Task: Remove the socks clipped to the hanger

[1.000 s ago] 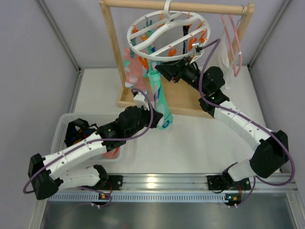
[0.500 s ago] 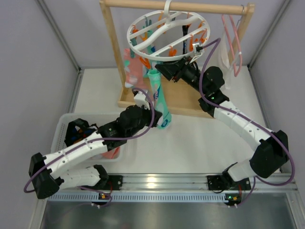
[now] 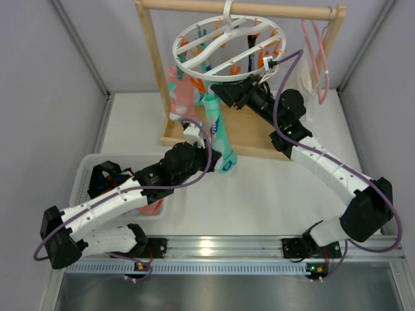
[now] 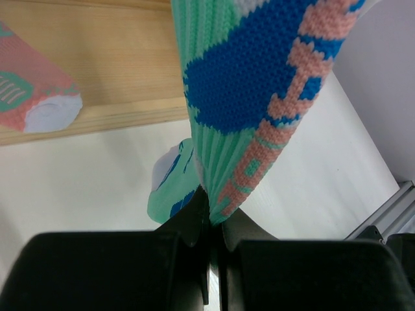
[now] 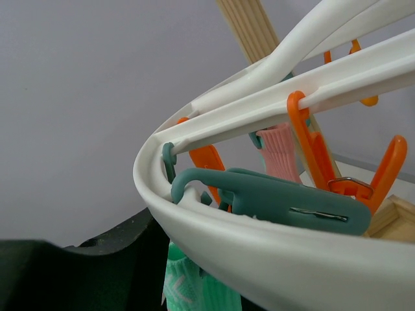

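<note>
The left jaws are clenched low on the teal sock (image 4: pixel 259 84), evidently so it can be pulled from its clip at 7 o'clock on the hanger (image 5: pixel 227 245), where it is still held. The right jaws are set under the 6 o'clock rim, seemingly to steady it; a grip cannot be confirmed. Since a second ago, the sock's foot has been drawn slightly toward 3 o'clock.

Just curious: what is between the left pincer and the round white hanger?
The mint-green sock, running from the hanger down into the shut left pincer; the top view shows it.
</note>
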`<state>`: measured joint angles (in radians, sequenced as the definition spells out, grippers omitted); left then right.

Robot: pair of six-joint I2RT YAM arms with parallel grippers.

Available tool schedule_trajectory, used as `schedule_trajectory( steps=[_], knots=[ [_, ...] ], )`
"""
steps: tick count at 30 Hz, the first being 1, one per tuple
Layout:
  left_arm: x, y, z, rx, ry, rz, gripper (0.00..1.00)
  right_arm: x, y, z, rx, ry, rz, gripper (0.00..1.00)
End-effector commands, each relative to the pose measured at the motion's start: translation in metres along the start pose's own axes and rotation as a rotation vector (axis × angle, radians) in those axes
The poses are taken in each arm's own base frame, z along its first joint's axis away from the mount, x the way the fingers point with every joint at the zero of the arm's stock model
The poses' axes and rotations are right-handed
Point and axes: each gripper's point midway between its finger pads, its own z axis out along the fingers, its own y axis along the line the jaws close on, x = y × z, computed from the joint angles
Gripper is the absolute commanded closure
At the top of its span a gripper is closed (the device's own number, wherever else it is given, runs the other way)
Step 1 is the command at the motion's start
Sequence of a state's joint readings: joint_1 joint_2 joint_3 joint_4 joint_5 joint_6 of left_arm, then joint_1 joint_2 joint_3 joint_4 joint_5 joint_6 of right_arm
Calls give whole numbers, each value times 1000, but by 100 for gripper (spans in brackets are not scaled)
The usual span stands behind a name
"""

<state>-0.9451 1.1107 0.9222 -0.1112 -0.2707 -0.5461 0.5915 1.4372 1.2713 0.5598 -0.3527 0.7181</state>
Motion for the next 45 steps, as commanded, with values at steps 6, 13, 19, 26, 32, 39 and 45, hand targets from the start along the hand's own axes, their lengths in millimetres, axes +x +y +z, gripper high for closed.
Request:
schedule_trajectory(
  steps=[6, 13, 19, 26, 32, 39, 45],
  knots=[
    [-14, 0, -1, -12, -38, 10, 100, -30, 45, -2, -100, -75, -18, 98],
    [-30, 18, -4, -116, -111, 27, 100, -41, 59, -12, -136, -124, 47, 100],
    [-48, 28, -8, -166, -162, 41, 100, -48, 74, -14, -201, -151, 127, 100],
    [-56, 28, -12, -161, -172, 112, 100, -45, 74, -9, -199, -117, 171, 100],
    [-34, 29, -8, -122, -110, 158, 100, -45, 69, -11, -138, -99, 138, 100],
    [-16, 26, -15, -53, -81, 162, 100, -36, 50, -18, -38, -65, 23, 100],
    [13, 14, -11, 64, -10, 174, 100, -38, 40, -17, 13, -82, 22, 100]
  ],
)
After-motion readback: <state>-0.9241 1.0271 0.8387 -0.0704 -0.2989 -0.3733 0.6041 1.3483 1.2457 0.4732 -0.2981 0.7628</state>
